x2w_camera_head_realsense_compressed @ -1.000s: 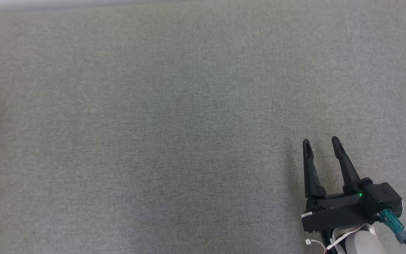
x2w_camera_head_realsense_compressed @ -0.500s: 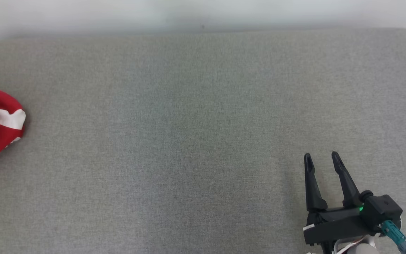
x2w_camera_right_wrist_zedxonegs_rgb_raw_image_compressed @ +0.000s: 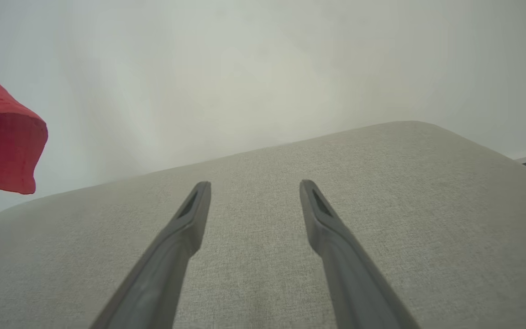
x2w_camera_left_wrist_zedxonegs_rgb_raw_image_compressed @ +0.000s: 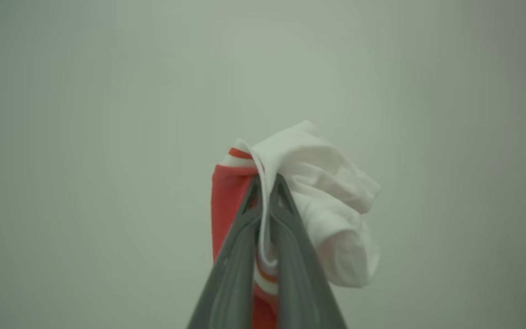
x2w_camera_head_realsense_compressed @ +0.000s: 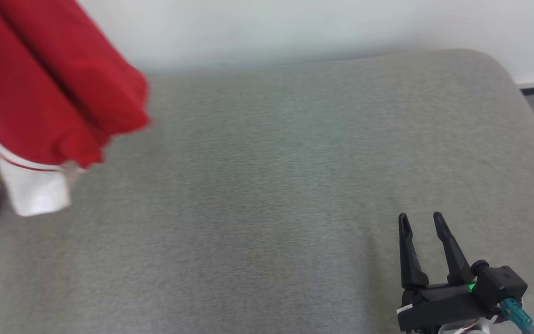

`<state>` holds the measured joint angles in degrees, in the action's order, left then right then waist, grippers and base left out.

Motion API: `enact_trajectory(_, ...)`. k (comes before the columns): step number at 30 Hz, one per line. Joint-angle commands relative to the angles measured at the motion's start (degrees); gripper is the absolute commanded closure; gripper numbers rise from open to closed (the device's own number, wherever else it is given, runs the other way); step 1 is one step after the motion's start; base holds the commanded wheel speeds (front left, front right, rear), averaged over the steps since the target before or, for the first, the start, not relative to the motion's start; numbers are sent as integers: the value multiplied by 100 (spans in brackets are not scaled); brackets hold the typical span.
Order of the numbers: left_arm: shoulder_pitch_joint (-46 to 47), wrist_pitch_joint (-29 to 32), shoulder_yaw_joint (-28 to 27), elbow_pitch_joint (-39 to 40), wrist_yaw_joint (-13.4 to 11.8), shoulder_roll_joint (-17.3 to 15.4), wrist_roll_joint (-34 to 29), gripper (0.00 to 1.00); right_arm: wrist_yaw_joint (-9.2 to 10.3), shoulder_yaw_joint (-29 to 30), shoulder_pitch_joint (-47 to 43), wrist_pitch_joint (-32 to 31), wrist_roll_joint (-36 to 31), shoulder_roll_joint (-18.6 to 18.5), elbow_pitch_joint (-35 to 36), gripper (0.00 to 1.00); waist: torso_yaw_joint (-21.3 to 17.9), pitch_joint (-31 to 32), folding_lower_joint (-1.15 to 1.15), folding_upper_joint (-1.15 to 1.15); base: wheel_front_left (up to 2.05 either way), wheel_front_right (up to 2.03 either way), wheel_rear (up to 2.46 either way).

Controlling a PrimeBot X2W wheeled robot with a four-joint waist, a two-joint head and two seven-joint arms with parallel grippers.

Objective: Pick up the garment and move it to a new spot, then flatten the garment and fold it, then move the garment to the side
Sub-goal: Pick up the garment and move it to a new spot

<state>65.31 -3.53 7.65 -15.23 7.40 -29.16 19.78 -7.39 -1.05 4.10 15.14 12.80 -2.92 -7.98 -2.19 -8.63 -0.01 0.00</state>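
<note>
at the upper left of the head view, the red and white garment hangs over the grey cushion, pinched between the tightly closed fingers of the left gripper. the right gripper is at the lower right, empty, fingers spread wide.

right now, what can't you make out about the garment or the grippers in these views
- Head view: the red and white garment is blurred and cut off by the top and left edges; its type is unclear.
- Left wrist view: the left gripper has its jaws shut on the bunched cloth and covers part of it.
- Right wrist view: the left edge cuts the garment.
- Head view: the bottom edge cuts off the base of the right gripper.
</note>
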Motion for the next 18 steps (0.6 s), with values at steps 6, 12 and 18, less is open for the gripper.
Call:
enact_trajectory(6,77,198,643,414,1,363,160,100,-19,-40,-110,2,61,7,-12,0,-814,-13,1,0,0,0,0)
enact_trajectory(12,-88,176,1347,568,2,754,275,100,-19,46,-128,2,52,6,-37,0,-1183,-94,1,0,0,0,0)
enact_trajectory(18,-542,-55,1744,396,-6,1142,361,100,-19,79,-87,2,62,5,-23,0,-1313,-212,1,0,0,0,0)
